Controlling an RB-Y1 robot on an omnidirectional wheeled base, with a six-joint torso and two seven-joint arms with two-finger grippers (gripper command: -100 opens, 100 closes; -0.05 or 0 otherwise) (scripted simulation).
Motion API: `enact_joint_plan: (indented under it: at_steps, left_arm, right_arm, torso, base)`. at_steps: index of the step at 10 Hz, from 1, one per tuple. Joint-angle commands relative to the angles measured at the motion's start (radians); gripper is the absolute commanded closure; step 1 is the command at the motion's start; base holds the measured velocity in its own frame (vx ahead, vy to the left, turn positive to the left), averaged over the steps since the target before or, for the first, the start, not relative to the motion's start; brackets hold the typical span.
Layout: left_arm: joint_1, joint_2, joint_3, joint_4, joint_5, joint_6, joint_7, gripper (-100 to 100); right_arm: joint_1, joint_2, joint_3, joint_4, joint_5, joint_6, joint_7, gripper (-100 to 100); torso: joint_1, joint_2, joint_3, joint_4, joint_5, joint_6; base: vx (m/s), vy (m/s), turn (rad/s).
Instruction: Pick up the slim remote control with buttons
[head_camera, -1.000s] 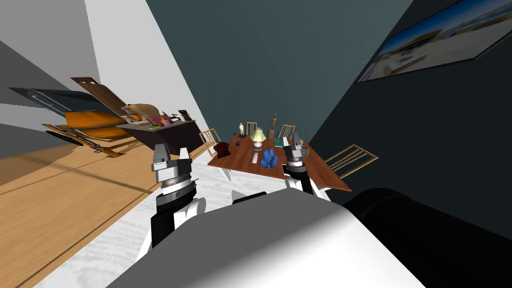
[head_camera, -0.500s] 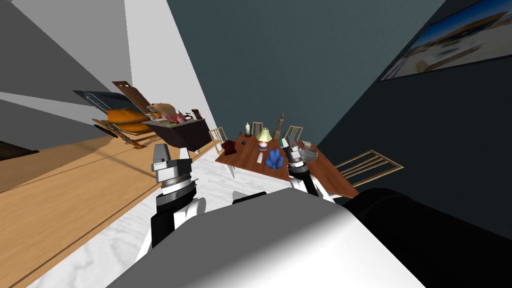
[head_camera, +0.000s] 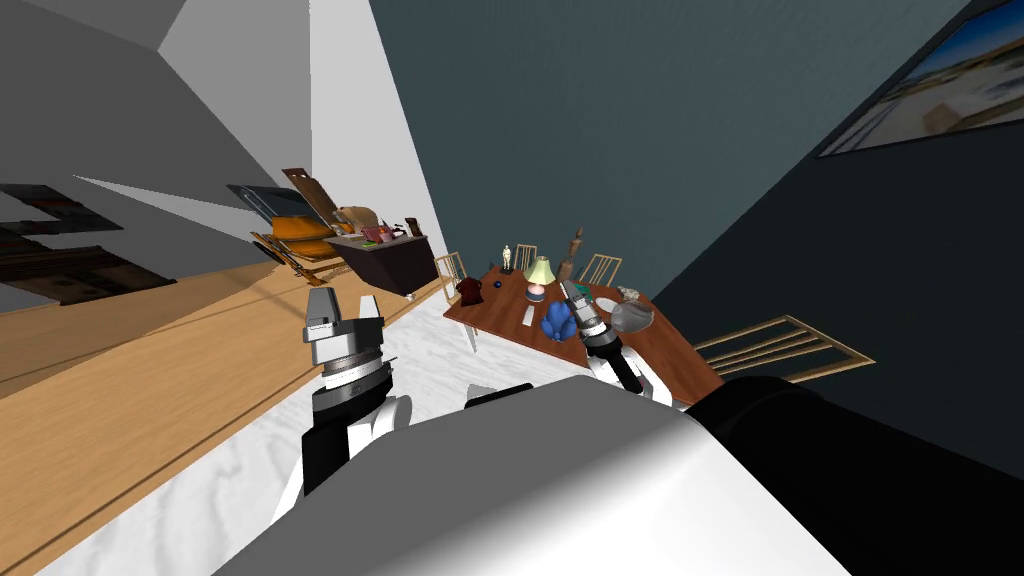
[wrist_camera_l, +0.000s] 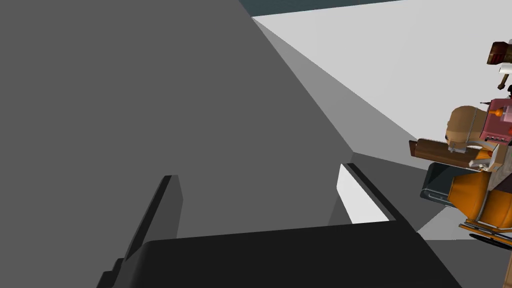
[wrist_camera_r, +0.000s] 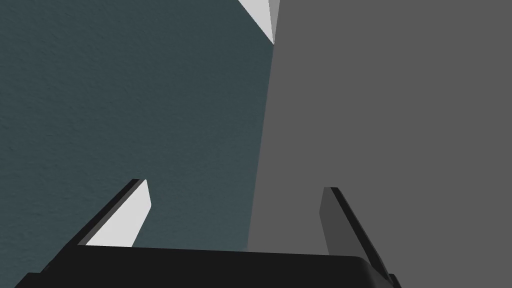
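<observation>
The slim remote control (head_camera: 527, 314), a pale bar whose buttons are too small to make out, lies flat on the brown surface (head_camera: 500, 303) just left of a blue ornament (head_camera: 558, 320). The right gripper (head_camera: 572, 293), fingers apart, is just right of that ornament. Bare wood runs from the remote to the near edge, with a lamp (head_camera: 540, 272) beyond it, while the left gripper (head_camera: 344, 306), also spread, is well off to the left.
</observation>
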Motion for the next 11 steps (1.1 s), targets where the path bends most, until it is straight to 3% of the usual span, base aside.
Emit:
enact_joint_plan:
  at_steps: [1,8,11]
  left_arm:
    - [0.000,0.000,0.000,0.000,0.000,0.000,0.000,0]
    - [0.000,0.000,0.000,0.000,0.000,0.000,0.000,0]
    - [0.000,0.000,0.000,0.000,0.000,0.000,0.000,0]
  right_arm:
    - [-0.004,-0.028,-0.005,0.012,0.017,-0.001,0.006,-100]
    - [-0.017,-0.229,-0.017,0.156,0.218,-0.034,0.084,-100]
    - [-0.022,-0.267,-0.014,0.191,0.288,-0.041,0.103,-100]
  torso:
    - [0.000,0.000,0.000,0.000,0.000,0.000]
    - [0.000,-0.001,-0.001,0.000,0.000,0.001]
    - [0.000,-0.001,-0.001,0.000,0.000,0.000]
  base:
    - [-0.010,0.013,0.107]
    - [-0.005,0.022,0.248]
    - [0.006,0.015,0.190]
